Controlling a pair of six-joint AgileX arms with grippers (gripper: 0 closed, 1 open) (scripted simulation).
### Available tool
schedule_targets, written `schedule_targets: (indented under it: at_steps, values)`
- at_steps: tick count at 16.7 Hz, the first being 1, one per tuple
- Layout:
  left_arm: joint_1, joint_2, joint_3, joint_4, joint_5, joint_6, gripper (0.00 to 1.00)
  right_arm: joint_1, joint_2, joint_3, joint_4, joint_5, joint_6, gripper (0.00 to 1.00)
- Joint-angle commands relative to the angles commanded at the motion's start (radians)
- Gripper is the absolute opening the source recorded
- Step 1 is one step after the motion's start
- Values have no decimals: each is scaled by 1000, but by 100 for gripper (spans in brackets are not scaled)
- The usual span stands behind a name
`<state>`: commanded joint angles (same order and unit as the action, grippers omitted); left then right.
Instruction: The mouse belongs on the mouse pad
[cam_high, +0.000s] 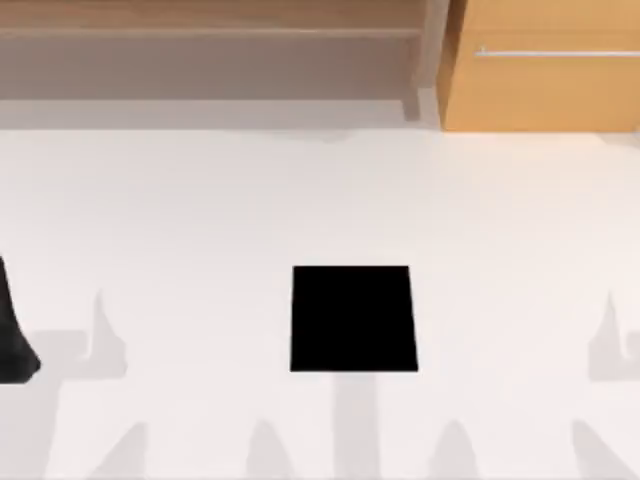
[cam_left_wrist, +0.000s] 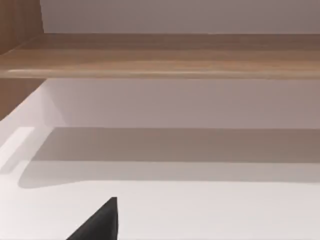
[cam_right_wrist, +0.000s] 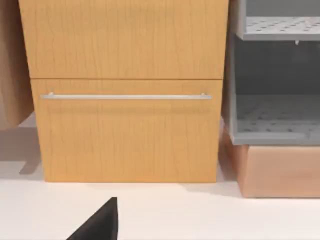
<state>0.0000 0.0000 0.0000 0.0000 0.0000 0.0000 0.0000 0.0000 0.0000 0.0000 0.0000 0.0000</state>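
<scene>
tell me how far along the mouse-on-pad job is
Nothing looks done: the flat matte black square mouse pad lies bare mid-table. Nothing is in hand. A tall black flared shape stands at the white table's left edge. Left: fetching the mouse and setting it on the pad.

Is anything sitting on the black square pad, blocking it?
Nothing visible does. The flat matte black square mouse pad lies bare on the white table; the black flared shape stands apart at its left edge.
</scene>
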Motion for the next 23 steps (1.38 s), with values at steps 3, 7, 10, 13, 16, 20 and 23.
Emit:
schedule_targets:
  at_steps: [3,7,10,13,16,20,23]
  values:
    - [0,0,0,0,0,0,100,-2,11,11,-8,1,4,100]
    - [0,0,0,0,0,0,100,-26,159,150,-114,4,57,100]
    - [0,0,0,0,0,0,100,-53,383,326,-253,5,125,100]
    - [0,0,0,0,0,0,100,-82,686,524,-428,3,205,100]
    - [0,0,0,0,0,0,100,-112,1015,724,-616,-1,290,100]
    - [0,0,0,0,0,0,100,-149,1376,973,-842,-3,391,100]
    - [0,0,0,0,0,0,100,-172,1585,1132,-967,-3,452,100]
